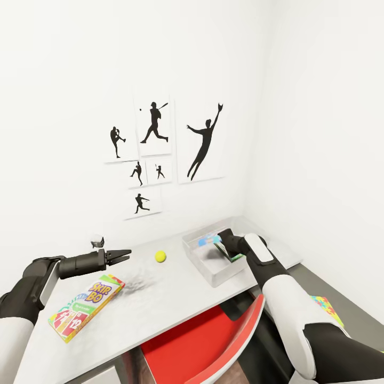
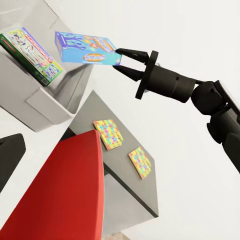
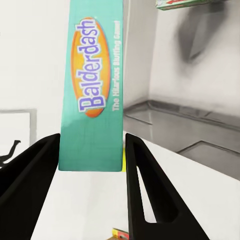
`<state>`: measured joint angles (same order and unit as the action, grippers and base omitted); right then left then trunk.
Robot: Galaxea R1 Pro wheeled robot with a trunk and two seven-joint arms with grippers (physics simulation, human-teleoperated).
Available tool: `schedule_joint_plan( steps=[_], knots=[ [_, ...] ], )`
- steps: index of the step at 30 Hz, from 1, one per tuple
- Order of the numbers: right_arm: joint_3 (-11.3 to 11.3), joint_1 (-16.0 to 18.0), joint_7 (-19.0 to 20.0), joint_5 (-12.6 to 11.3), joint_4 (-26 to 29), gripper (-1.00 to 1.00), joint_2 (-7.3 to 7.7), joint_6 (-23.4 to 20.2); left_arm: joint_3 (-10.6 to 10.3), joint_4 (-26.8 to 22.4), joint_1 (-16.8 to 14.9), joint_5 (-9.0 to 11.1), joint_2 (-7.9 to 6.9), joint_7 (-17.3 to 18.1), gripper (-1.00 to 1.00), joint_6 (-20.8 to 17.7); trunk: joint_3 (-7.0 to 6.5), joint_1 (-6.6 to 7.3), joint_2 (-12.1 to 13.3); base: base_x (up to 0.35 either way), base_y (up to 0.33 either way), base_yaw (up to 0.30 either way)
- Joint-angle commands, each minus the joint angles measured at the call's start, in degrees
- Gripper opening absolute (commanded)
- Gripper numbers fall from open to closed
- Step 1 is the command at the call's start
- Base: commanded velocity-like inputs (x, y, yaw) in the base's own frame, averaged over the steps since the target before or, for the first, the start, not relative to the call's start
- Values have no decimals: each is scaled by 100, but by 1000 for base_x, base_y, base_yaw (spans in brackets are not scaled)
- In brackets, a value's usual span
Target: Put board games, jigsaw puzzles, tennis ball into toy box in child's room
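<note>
Right claw point(image 2: 118, 60), nearest, was clamped on the blue board game point(image 2: 87, 48), held over the toy box point(image 1: 210, 266) on the table point(image 1: 176, 290), long axis roughly level. Left claw point(image 1: 124, 256) hung apart, empty, above the SKIP-BO box point(image 1: 85, 306).
</note>
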<state>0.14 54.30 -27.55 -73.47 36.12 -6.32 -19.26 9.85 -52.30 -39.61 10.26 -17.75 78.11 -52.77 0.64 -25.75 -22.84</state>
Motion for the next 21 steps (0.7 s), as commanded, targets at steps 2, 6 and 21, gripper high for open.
schedule_joint_plan(
  steps=[2,6,21],
  knots=[
    [-3,2,-41,-39,9,-100,0,-8,0,0,-2,15,0,11,100,-54,7,-3,-8,0,0,0],
    [-5,2,-60,-55,9,-100,-1,-30,0,0,-2,15,0,11,100,-57,7,-3,-8,0,0,0],
    [-5,37,-216,-58,21,-100,-36,-49,0,0,-2,19,-5,17,100,-58,36,-3,-8,0,0,181]
  ],
)
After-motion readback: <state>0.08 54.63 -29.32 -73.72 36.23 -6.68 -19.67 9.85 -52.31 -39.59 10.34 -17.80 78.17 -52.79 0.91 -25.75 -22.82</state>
